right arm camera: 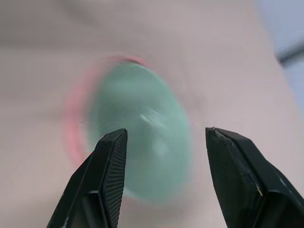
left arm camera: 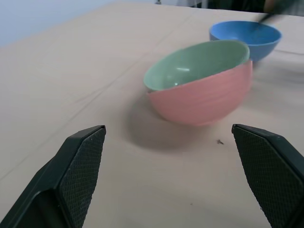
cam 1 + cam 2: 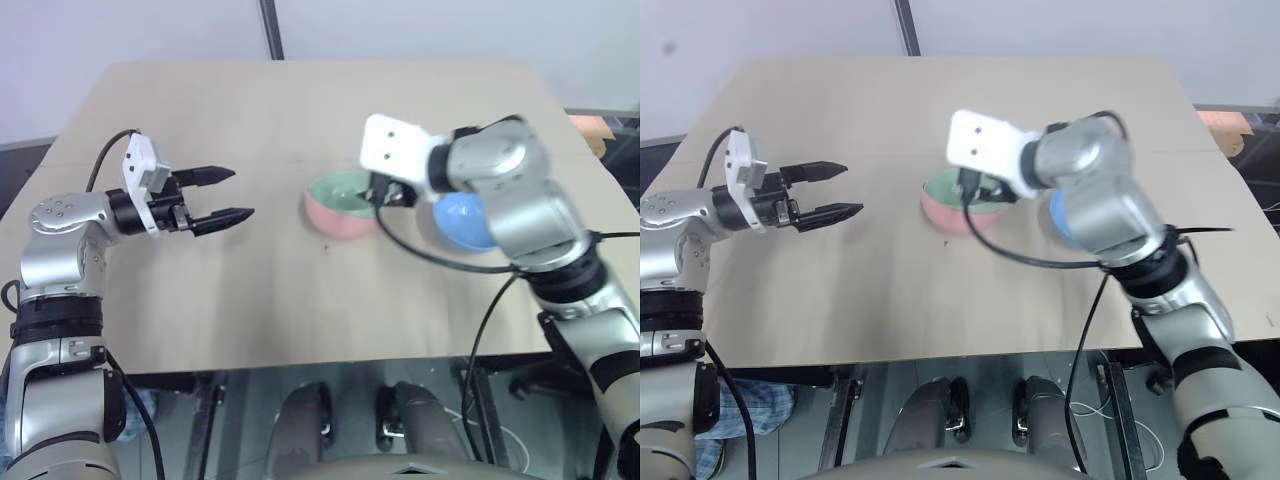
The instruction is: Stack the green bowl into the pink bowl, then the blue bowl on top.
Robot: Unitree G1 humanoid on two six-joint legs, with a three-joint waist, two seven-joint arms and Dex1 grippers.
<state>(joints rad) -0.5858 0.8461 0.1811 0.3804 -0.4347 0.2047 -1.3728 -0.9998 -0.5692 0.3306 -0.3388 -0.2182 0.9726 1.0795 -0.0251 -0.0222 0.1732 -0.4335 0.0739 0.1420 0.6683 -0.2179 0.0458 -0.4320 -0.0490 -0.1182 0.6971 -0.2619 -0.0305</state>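
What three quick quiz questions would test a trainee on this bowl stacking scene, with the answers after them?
1. True or false: the small pale mint-green bowl already sits inside the salmon-pink bowl.
2. Multiple choice: where is the sky-blue bowl? A) on top of the stack; B) standing by itself on the light wooden table beside the stack; C) held in the left gripper.
3. Short answer: what is between the fingers of the right gripper, which is above the stack?

Key:
1. True; it sits tilted inside the pink one.
2. B.
3. Nothing; its jaws are apart and hold nothing.
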